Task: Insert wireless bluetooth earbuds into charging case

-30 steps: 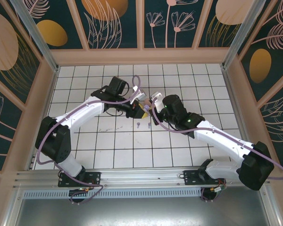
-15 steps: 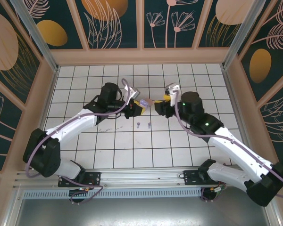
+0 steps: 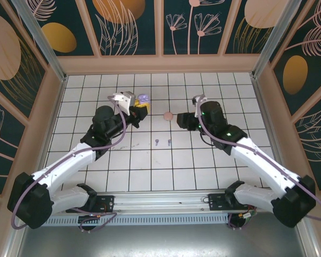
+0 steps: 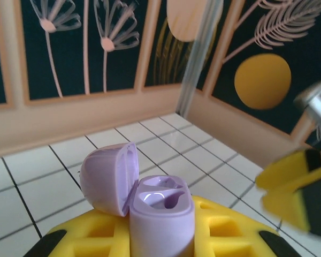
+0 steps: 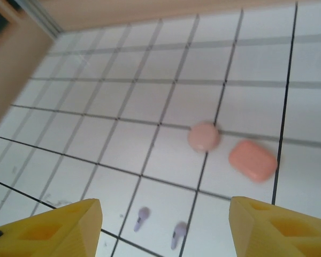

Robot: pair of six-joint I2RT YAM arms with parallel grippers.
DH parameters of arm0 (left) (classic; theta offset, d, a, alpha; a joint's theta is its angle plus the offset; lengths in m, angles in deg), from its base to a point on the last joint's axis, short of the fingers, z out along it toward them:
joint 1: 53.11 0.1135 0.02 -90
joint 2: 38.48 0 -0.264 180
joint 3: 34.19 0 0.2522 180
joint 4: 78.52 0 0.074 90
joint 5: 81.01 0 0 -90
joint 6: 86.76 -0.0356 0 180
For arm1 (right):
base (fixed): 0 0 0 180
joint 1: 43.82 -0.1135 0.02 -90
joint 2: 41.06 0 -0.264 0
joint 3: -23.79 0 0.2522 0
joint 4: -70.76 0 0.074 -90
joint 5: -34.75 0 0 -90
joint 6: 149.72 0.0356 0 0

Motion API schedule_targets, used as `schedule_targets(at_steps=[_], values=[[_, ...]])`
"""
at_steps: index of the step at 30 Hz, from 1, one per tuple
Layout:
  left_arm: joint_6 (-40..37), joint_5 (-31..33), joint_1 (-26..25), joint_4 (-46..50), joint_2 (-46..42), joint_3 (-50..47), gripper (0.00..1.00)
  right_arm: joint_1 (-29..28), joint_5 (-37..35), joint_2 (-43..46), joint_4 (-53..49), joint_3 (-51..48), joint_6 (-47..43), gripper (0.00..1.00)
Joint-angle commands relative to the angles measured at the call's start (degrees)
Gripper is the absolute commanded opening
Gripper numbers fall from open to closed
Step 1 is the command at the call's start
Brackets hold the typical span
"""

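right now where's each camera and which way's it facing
top external: above, behind the bases, facing down on the table; left arm, left gripper, right arm, right gripper show.
left wrist: on the left arm, facing across to the walls; its fingers clamp the open lilac case.
right wrist: on the right arm, tilted down at tiles; its spread fingers show.
shared: top external and right wrist both show two lilac earbuds, pink case.

Reference: the round case [image 3: 168, 114] on the floor [image 3: 150, 171]. Two earbuds [image 3: 157, 142] lie side by side on the floor, nearer the arm bases than the reference. The open case [image 3: 143, 99], held in the left gripper [image 3: 141, 106], is left of and beyond the round case. An oblong case [image 5: 252, 159] lies just beside the round case, apparently not touching.
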Motion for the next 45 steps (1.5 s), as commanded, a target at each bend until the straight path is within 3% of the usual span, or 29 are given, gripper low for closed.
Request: schedule_targets(at_steps=[1,10,18,27,45], values=[[0.8,5.1,-0.1,-5.0,-1.5,-1.1,0.0,-0.5,-1.9,-5.0,-3.6,3.8,6.9,0.64],[1.3,15.9,-0.1,-9.7,-4.8,-5.8,0.0,-5.5,-3.3,-21.0,-10.2,11.5,14.5,0.61],[1.2,20.0,-0.1,-9.7,-4.3,-5.9,0.0,-10.5,-5.6,-32.9,-14.5,18.3,21.0,0.55],[1.0,21.9,-0.1,-11.5,-4.2,-7.3,0.0,-14.8,-9.9,-44.5,-21.2,28.0,25.1,0.45],[1.5,21.7,-0.1,-13.3,-4.7,-8.5,0.0,-16.9,-9.0,-52.5,-22.3,33.2,26.0,0.4]])
